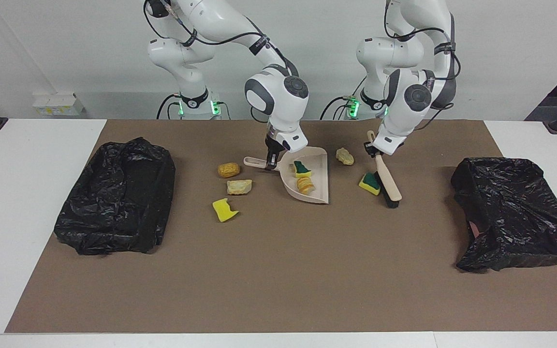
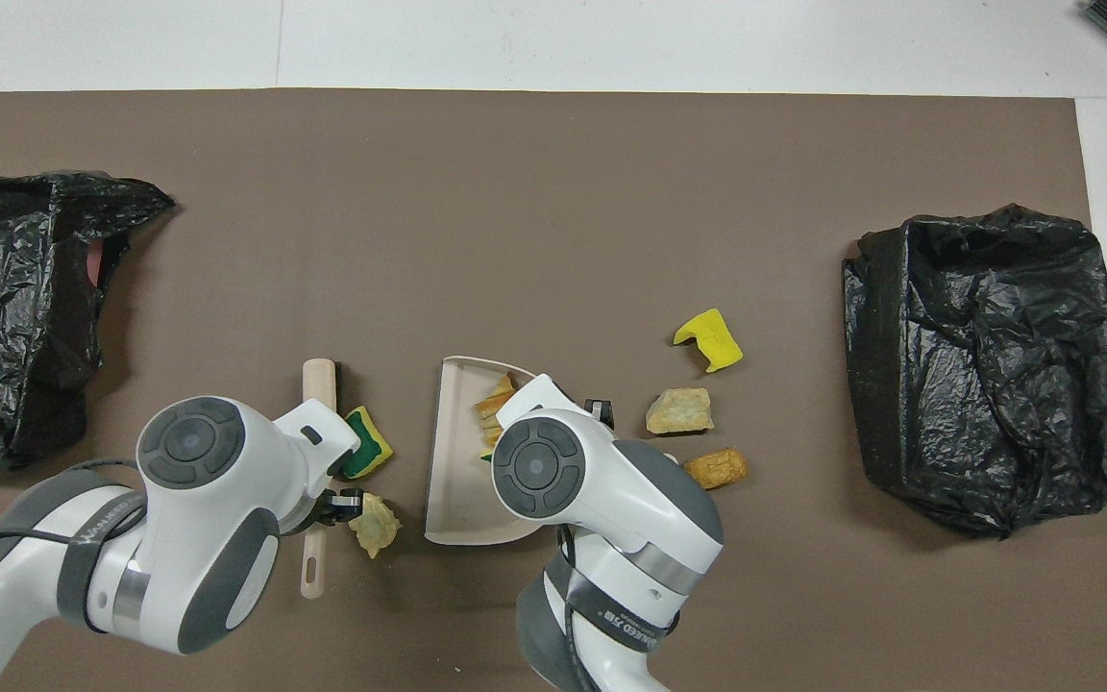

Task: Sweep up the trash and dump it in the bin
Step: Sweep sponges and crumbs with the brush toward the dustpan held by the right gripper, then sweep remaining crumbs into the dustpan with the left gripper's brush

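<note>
Left gripper (image 1: 373, 151), fingers clamped on the wooden-handled black-bristled brush (image 1: 388, 184), has the green-backed yellow sponge scrap (image 1: 370, 183) touching the bristles on the side toward the beige plastic dustpan (image 1: 319, 191), whose handle the right gripper (image 1: 271, 164) grips shut.

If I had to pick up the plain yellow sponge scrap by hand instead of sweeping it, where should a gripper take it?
Grip the plain yellow sponge scrap across its solid wider body, not the notched torn edge, coming straight down from above. It lies flat on the brown mat, apart from the other scraps, so the space around it probably leaves room for the fingers.
</note>
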